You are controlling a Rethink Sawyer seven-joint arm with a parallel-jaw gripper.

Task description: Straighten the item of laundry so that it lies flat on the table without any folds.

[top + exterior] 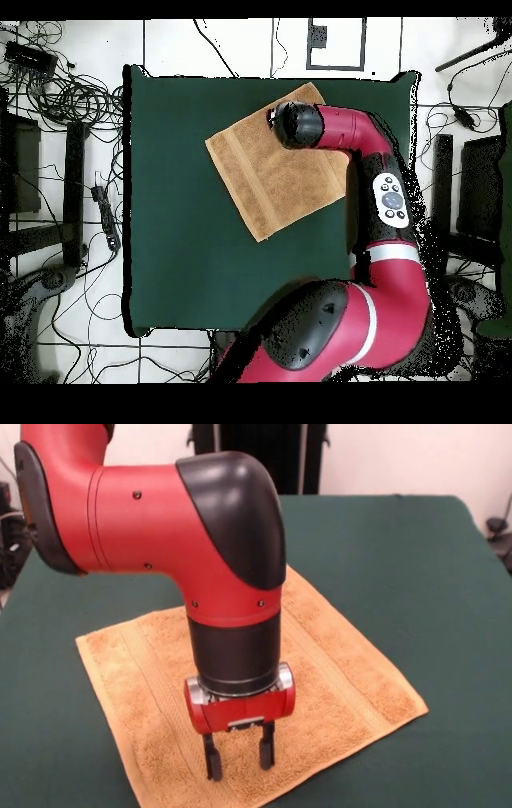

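The orange-tan towel lies spread out flat on the dark green table, turned like a diamond, with band stripes near its edges. It also shows in the overhead view, with the table around it. My gripper points down over the towel's near corner, its two black fingers apart and empty, tips at or just above the cloth. In the overhead view the arm's wrist covers the gripper and the towel's far right part.
The red arm reaches across the table's right side in the overhead view. Cables and dark equipment lie on the floor around the table. The table's far edge is beyond the towel in the front view.
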